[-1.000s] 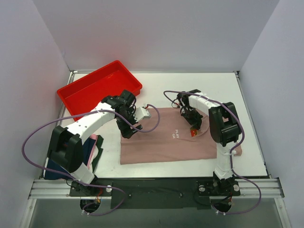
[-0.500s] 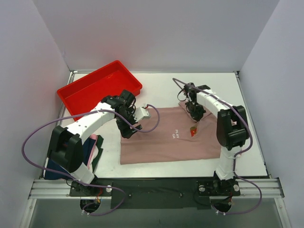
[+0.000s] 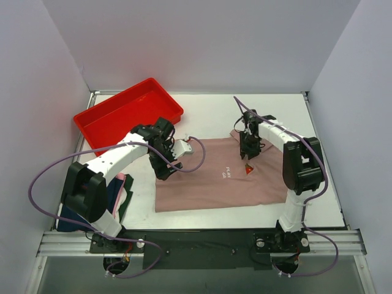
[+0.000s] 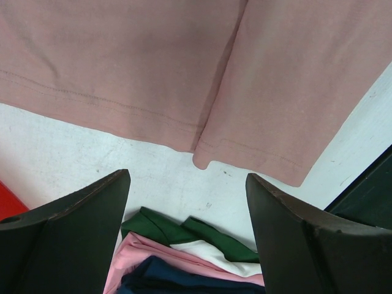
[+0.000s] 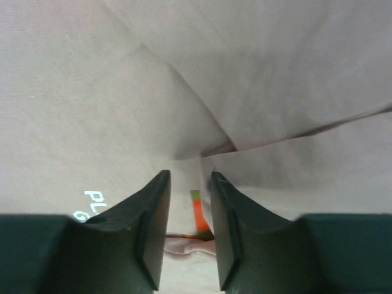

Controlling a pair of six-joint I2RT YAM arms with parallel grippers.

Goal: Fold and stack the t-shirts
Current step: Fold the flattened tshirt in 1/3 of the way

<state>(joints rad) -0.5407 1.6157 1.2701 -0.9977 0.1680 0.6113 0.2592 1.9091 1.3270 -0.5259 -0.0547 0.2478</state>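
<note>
A red plastic tray [image 3: 130, 114] lies askew at the far-left corner of the white table [image 3: 208, 110]

Plain pale walls [image 3: 202, 43] enclose a white table [image 3: 211, 113] on three sides.

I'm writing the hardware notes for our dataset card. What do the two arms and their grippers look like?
The left arm and right arm have white links joined by chunky black joint housings. A purple cable loops loosely along each. The left gripper and right gripper each have two dark, matte, wedge-shaped fingers. No markings are legible.
</note>
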